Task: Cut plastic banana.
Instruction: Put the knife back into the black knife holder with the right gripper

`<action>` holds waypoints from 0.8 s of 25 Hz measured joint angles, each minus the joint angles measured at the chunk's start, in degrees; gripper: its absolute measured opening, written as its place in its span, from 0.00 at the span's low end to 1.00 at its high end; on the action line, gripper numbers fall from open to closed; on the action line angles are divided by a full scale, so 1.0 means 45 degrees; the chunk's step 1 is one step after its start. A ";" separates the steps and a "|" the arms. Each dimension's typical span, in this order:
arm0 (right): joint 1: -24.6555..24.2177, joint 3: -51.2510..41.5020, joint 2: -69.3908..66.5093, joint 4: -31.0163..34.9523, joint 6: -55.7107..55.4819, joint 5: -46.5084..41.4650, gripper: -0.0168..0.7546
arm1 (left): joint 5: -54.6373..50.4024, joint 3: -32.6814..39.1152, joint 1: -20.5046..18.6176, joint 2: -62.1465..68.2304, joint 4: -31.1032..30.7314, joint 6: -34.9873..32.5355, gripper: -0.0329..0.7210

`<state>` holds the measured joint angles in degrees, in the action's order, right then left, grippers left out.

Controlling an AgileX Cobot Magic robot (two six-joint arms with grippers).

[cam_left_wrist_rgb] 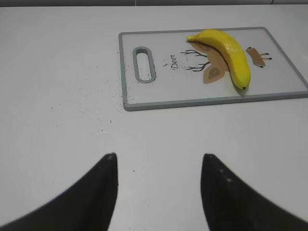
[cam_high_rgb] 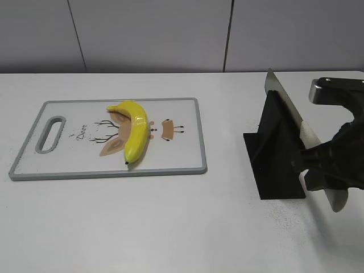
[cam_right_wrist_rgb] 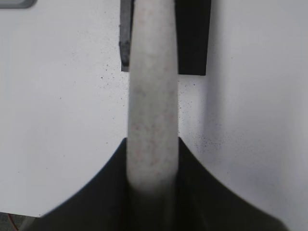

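A yellow plastic banana [cam_high_rgb: 135,129] lies whole on a white cutting board [cam_high_rgb: 182,153] with a grey rim and a deer drawing; both also show in the left wrist view, the banana [cam_left_wrist_rgb: 228,50] on the board [cam_left_wrist_rgb: 163,91]. My right gripper [cam_high_rgb: 319,165] is shut on the pale handle [cam_right_wrist_rgb: 153,110] of a knife. Its blade [cam_high_rgb: 287,105] slants up to the left against a black knife stand [cam_high_rgb: 273,153]. My left gripper [cam_left_wrist_rgb: 159,161] is open and empty over bare table, in front of the board's handle end. It is out of the exterior view.
The board has a slot handle [cam_high_rgb: 50,134] at its left end. The black stand [cam_right_wrist_rgb: 193,36] rests on the white table right of the board. Dark specks dot the table around it. A grey wall runs behind the table.
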<state>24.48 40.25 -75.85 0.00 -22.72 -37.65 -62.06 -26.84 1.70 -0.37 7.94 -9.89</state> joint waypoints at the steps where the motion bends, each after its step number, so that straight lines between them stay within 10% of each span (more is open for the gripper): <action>1: 0.0000 0.0000 0.0000 0.0000 0.0000 0.0000 0.23 | 0.0000 0.0000 0.0000 0.0000 0.0000 0.0000 0.76; 6: 0.0000 0.0000 -0.0010 0.0000 -0.0012 0.0067 0.29 | 0.0000 0.0000 0.0000 0.0000 0.0000 0.0000 0.76; 13: 0.0000 0.0279 -0.0010 0.0000 -0.0012 0.0130 0.79 | 0.0000 0.0000 0.0000 0.0000 0.0000 0.0000 0.76; 20: 0.0000 0.2297 0.0225 -0.0220 0.0316 -0.0352 0.83 | 0.0000 0.0000 0.0000 0.0000 0.0000 0.0000 0.75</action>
<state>24.48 50.59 -74.84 -0.99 -21.30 -39.23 -62.06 -26.84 1.70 -0.37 7.94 -9.89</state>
